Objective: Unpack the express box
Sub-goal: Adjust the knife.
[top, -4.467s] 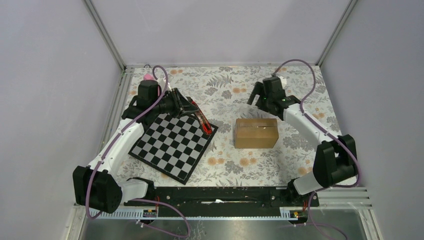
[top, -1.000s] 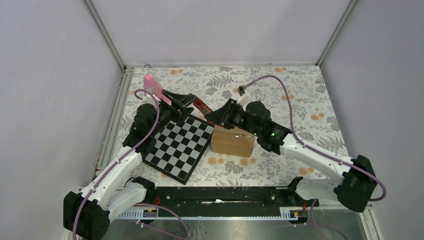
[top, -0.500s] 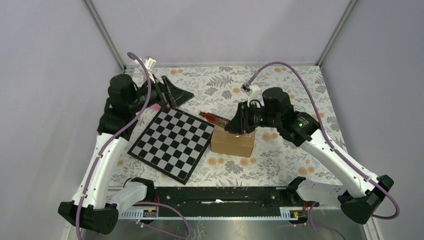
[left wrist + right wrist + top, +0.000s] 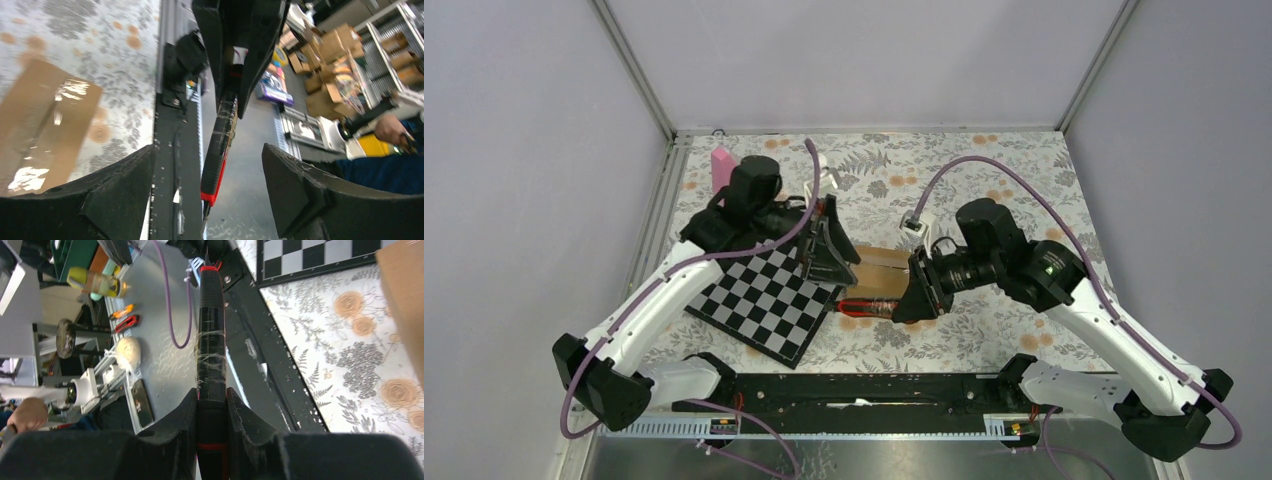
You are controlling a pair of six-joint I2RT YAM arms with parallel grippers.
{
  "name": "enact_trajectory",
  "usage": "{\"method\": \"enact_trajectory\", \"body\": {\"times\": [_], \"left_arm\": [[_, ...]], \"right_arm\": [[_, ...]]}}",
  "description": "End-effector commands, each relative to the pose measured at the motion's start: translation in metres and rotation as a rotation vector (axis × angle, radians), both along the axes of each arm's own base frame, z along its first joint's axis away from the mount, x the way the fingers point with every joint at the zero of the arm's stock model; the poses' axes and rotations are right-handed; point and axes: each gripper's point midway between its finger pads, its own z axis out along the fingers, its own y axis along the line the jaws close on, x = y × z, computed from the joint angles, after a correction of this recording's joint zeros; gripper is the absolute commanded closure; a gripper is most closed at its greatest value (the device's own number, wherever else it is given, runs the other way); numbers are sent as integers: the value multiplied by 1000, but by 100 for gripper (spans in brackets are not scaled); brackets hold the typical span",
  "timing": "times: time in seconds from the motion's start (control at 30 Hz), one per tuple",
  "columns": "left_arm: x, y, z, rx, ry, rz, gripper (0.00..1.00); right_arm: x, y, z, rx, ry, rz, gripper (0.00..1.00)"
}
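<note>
Our right gripper (image 4: 909, 300), clamped on the cutter (image 4: 864, 305), has moved from the upper to the lower edge of the express box (image 4: 884, 265) at centre frame. Our left gripper (image 4: 836, 262), jaws wide, has come over from upper left.

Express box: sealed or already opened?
Sealed. In the left wrist view the express box lies with its top flaps flat and glossy tape running along the seam; no cut shows.
</note>
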Motion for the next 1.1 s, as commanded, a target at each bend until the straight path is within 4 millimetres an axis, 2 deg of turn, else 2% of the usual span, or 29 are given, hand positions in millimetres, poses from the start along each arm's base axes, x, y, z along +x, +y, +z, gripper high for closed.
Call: {"method": "enact_trajectory", "body": {"times": [0.0,0.1,0.23,0.37,0.47,0.6,0.87,0.97,1.03,1.07], "left_arm": [[-43,-5,-2,-43,-17,-187,20],[-64,-9,-15,-23,25,-258,24],[-81,-14,-30,8,64,-305,29],[-86,-14,-35,16,75,-322,35],[-92,-17,-42,34,88,-340,44],[-96,-22,-53,62,101,-349,46],[-98,-23,-53,58,94,-366,55],[-100,-24,-52,44,94,-375,66],[-99,-25,-51,35,95,-375,82],[-98,-26,-51,30,92,-371,94]], "right_arm": [[-32,-6,11,41,16,121,100],[-37,-10,10,36,21,132,100],[-43,-14,8,13,39,145,100],[-47,-17,2,-20,59,155,100],[-45,-17,4,-25,53,150,100],[-41,-15,9,-26,33,144,100],[-37,-12,23,-3,-1,145,100],[-34,-11,22,-7,-6,131,100],[-30,-9,23,-6,-14,117,100],[-27,-8,25,-2,-23,104,100]]}}
